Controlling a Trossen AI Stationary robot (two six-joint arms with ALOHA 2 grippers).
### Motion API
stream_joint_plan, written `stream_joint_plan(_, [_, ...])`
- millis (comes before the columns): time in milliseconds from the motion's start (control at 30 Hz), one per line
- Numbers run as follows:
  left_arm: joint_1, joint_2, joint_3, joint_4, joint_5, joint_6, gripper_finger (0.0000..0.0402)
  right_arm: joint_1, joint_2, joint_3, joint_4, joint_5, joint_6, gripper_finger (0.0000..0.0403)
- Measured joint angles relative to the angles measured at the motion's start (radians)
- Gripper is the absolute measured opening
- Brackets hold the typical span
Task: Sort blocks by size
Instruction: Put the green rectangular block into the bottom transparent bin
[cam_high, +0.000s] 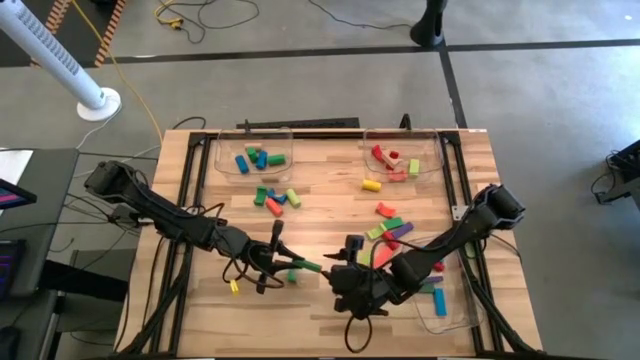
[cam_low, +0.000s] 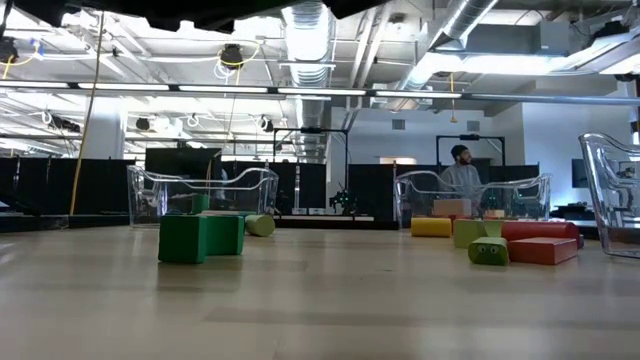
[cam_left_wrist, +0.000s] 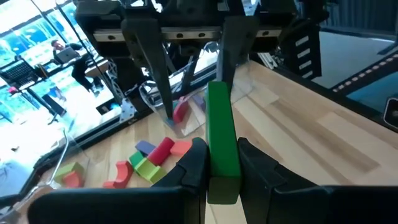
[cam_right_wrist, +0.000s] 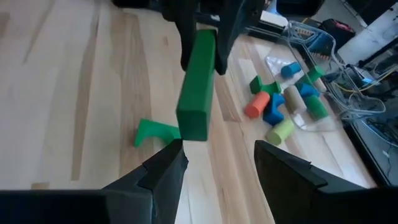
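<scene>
Long green bar (cam_left_wrist: 222, 140) sits mid-air near the table's front centre, pinched at one end by the left gripper (cam_left_wrist: 222, 163), free end pointing at the right gripper (cam_right_wrist: 214, 163). Looks like a handover. Risk: left only has the tip, so a nudge from right's fingers could pivot or drop it among the loose blocks (cam_high: 277, 196). Right's jaws stand wide apart, holding nothing, just short of the bar.
</scene>
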Motion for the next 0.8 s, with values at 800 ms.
stream_joint_plan(800, [0.000,0.000,0.000,0.080,-0.006,-0.041,0.0054,-0.032,0.002,0.000,0.163,0.002,-0.120,0.0173])
